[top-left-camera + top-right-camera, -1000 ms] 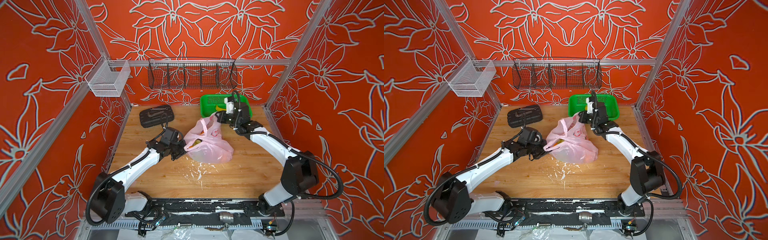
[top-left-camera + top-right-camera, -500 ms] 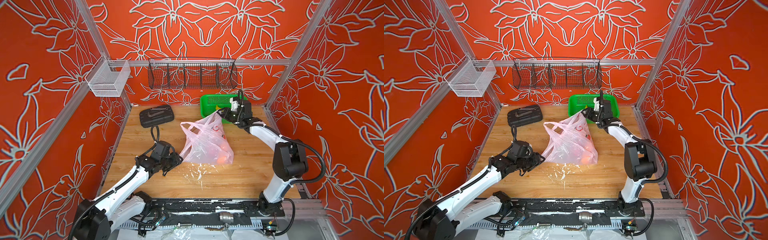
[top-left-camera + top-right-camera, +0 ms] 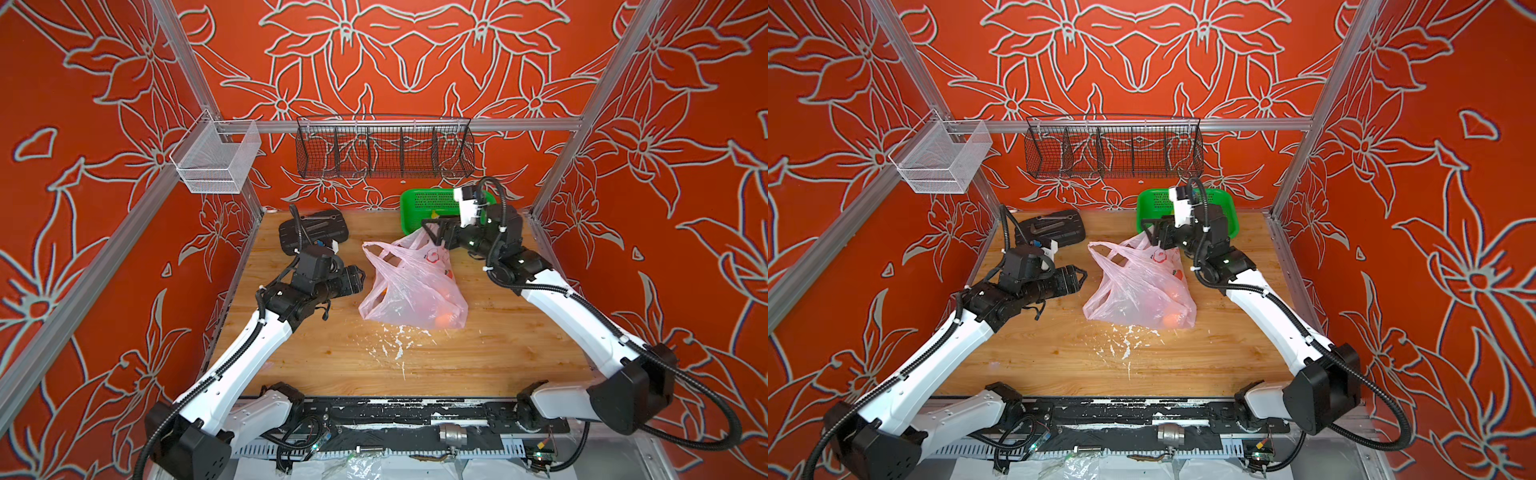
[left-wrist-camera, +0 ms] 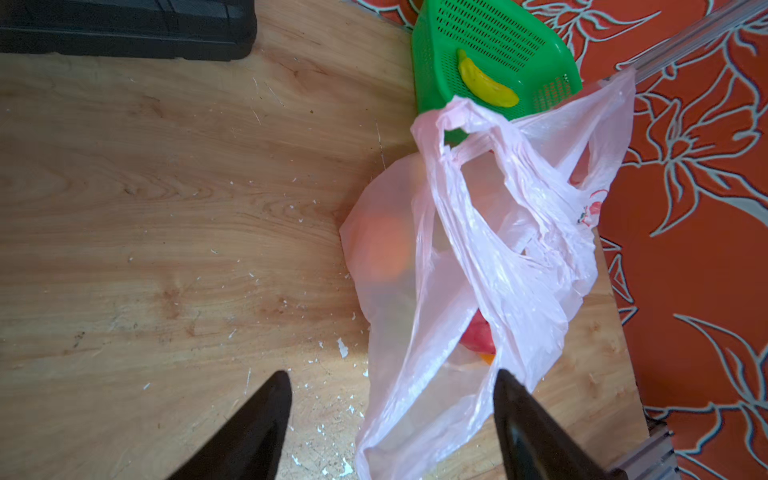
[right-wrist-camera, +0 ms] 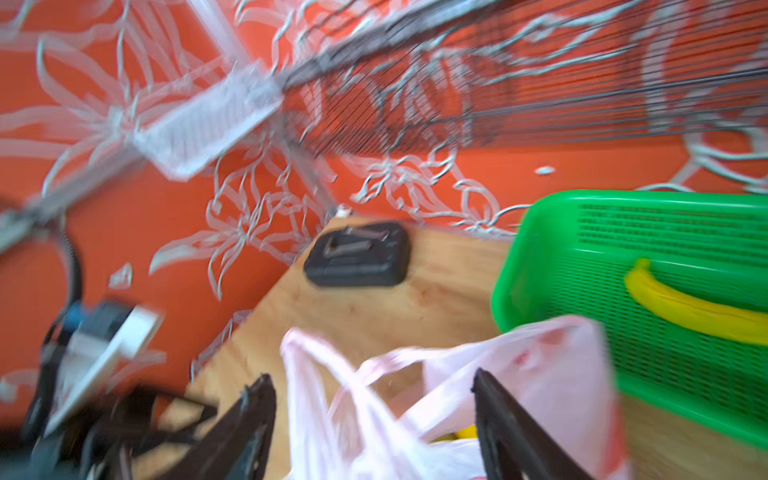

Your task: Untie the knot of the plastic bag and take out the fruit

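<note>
Two end effectors (image 3: 358, 279) (image 3: 430, 235), perhaps three bagged fruit (image 4: 382, 249)

Pale-pink plastic bag (image 3: 411, 286), orange fruit (image 4: 382, 249), green basket (image 4: 490, 29), yellow banana (image 4: 486, 85), orange-red white-flowered walls (image 3: 83, 124)

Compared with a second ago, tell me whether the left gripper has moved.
Yes. The left gripper sits slightly nearer the black tool tray at the back, jaws now open.

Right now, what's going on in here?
Two robot arms are working on a pink plastic bag on the wooden table. Its handles hang loose and untied, and the fruit is inside. The left pincer is open beside the bag; the right pincer is open at its far handle.
</note>
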You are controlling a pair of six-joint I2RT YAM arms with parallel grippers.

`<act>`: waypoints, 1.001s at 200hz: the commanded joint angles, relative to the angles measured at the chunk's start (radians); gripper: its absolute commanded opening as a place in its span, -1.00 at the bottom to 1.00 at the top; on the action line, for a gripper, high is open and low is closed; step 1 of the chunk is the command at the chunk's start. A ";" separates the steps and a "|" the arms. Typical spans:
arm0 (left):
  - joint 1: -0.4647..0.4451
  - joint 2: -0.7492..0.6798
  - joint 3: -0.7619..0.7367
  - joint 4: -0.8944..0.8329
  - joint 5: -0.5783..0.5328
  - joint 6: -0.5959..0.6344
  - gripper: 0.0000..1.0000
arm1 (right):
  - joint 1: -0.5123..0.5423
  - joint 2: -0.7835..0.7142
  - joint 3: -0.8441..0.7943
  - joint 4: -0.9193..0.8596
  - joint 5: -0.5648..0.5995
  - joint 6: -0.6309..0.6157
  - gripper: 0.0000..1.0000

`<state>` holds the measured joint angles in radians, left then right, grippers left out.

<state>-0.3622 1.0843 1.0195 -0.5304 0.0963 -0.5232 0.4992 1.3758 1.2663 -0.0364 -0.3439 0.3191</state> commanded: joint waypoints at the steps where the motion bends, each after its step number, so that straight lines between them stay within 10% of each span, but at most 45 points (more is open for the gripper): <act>1: 0.019 -0.020 0.003 0.028 0.062 0.020 0.54 | 0.094 0.111 0.108 -0.171 -0.010 -0.195 0.62; 49: 0.026 -0.090 -0.034 0.010 0.077 0.021 1.00 | 0.231 0.384 0.384 -0.404 0.143 -0.438 0.84; 88: 0.029 -0.160 -0.085 0.008 0.057 0.000 0.95 | 0.272 0.613 0.644 -0.577 0.174 -0.423 0.75; 143: 0.030 -0.138 -0.073 -0.018 0.031 0.001 0.95 | 0.288 0.565 0.614 -0.531 0.290 -0.393 -1.00; 188: 0.031 -0.036 -0.013 -0.040 0.045 0.043 0.95 | 0.285 0.332 0.327 -0.371 0.315 -0.374 -1.00; 200: 0.030 -0.010 0.010 -0.062 0.027 0.030 0.95 | 0.288 0.310 0.305 -0.379 0.281 -0.350 -0.39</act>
<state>-0.3386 1.0172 0.9745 -0.5510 0.1406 -0.5053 0.7811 1.7557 1.6211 -0.4702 -0.0479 -0.0555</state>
